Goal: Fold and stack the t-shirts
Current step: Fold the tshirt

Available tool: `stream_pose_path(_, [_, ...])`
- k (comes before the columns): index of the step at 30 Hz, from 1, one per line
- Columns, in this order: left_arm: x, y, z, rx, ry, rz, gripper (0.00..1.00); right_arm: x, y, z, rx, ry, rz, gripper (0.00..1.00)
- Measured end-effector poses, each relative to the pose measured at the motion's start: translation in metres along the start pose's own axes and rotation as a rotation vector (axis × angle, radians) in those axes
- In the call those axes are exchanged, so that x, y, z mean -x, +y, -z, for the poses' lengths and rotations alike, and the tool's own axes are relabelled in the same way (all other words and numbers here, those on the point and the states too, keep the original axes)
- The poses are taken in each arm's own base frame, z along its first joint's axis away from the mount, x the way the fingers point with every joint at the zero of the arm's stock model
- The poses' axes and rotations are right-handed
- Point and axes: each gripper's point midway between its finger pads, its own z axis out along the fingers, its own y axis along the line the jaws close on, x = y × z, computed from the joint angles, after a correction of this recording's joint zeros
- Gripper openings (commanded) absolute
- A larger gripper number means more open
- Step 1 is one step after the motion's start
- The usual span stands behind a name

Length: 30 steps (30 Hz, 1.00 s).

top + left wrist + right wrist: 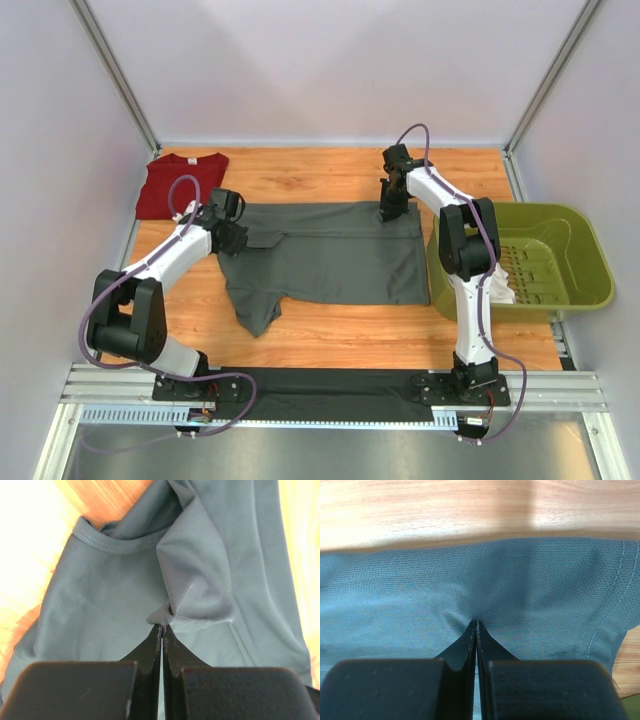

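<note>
Lying spread mid-frame, the dark grey t-shirt (340, 262) is nipped at both ends, the left gripper (162, 625) with jaws pressed together on a raised fold below the collar, the right gripper (476, 624) clamped on fabric near the hem, the dark red t-shirt (175, 185) at upper left.

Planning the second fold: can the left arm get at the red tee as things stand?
Probably yes: the red tee lies just beyond the left gripper, nothing between. But that gripper is shut on the grey tee.
</note>
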Motion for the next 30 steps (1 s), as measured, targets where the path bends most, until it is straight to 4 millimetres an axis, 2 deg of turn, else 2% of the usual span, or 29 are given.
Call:
stream_pose_path(12, [-0.007, 0.0, 0.019, -0.027, 0.044, -0.014, 0.0, 0.0, 0.0, 0.0, 0.0, 0.0, -0.005, 0.0])
stream_pose_path(24, [-0.027, 0.034, 0.015, 0.064, 0.089, -0.054, 0.0, -0.001, 0.002, 0.0, 0.001, 0.001, -0.002, 0.0])
stream_pose_path(27, [-0.027, 0.036, 0.014, 0.07, 0.09, -0.059, 0.25, -0.002, 0.002, 0.0, 0.001, 0.003, -0.001, 0.0])
stream_pose_path(28, [-0.027, 0.036, 0.014, 0.071, 0.088, -0.063, 0.38, -0.002, 0.002, 0.0, 0.001, 0.005, -0.001, 0.0])
stream_pose_path(30, [-0.027, 0.036, 0.012, 0.075, 0.089, -0.073, 0.47, -0.004, 0.003, 0.0, 0.002, 0.011, 0.001, 0.0])
